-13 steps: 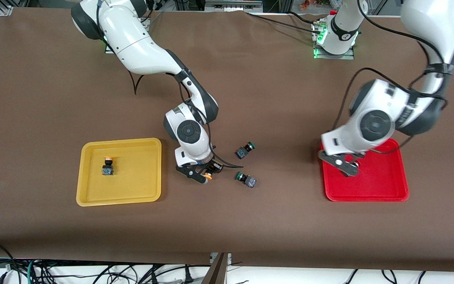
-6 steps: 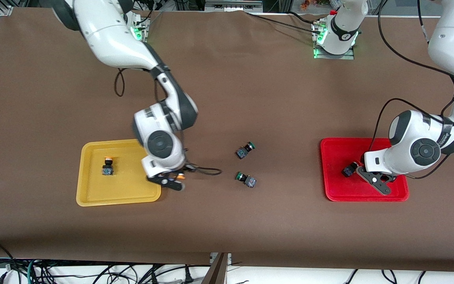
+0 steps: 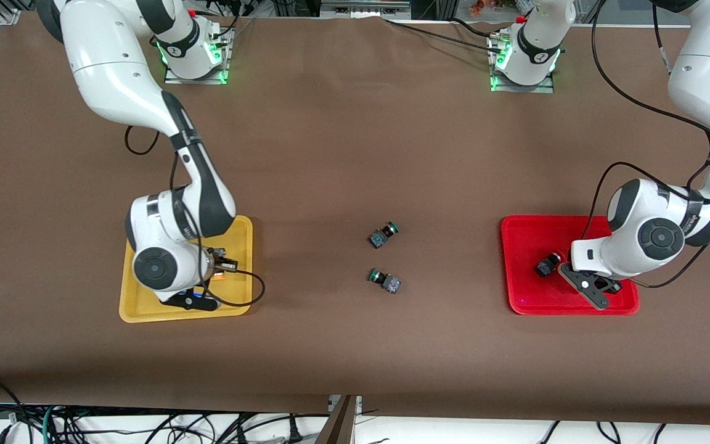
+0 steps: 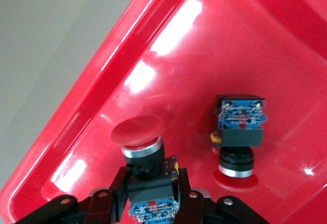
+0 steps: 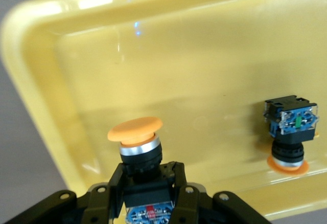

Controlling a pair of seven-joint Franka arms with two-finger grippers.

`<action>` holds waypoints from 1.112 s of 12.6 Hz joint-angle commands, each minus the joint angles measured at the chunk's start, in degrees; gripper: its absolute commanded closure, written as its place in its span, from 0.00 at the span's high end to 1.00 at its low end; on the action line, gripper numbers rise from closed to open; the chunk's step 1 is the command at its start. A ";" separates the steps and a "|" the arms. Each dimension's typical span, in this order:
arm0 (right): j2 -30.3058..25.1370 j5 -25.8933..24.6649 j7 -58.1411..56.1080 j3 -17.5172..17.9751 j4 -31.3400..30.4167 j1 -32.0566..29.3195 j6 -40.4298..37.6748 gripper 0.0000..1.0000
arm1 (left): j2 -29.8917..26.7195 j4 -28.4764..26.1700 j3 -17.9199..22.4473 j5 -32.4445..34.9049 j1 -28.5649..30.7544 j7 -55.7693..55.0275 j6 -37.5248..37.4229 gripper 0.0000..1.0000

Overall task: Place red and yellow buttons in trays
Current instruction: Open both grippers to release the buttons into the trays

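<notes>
Pinching buttons, both fingers: yellow button (image 5: 137,147) over yellow tray (image 3: 145,308), red button (image 4: 140,147) over red tray (image 3: 521,296).

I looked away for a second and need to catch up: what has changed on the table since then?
The right gripper carried its yellow button from beside the green buttons to over the yellow tray. The left gripper, holding a red button, crossed the red tray toward its own arm's end, uncovering the red button lying there. Nothing was released; trays and green buttons stayed put.
</notes>
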 commanded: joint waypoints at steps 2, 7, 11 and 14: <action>-1.15 2.54 -1.91 0.90 -5.60 -0.84 4.18 0.00 | 0.48 0.25 0.52 1.28 2.36 4.46 3.28 0.87; -3.34 2.45 -3.13 0.72 -5.96 -1.80 3.23 1.00 | -5.47 0.78 -3.85 -2.13 2.45 2.54 -4.67 1.00; -9.05 1.57 -7.79 0.02 -2.46 -3.47 -7.99 1.00 | -14.27 7.61 -5.28 -18.21 2.10 -7.46 -25.31 1.00; -14.40 0.44 -16.11 -1.64 -0.16 -4.44 -16.09 1.00 | -14.72 17.89 -10.18 -19.64 1.49 -17.82 -39.91 1.00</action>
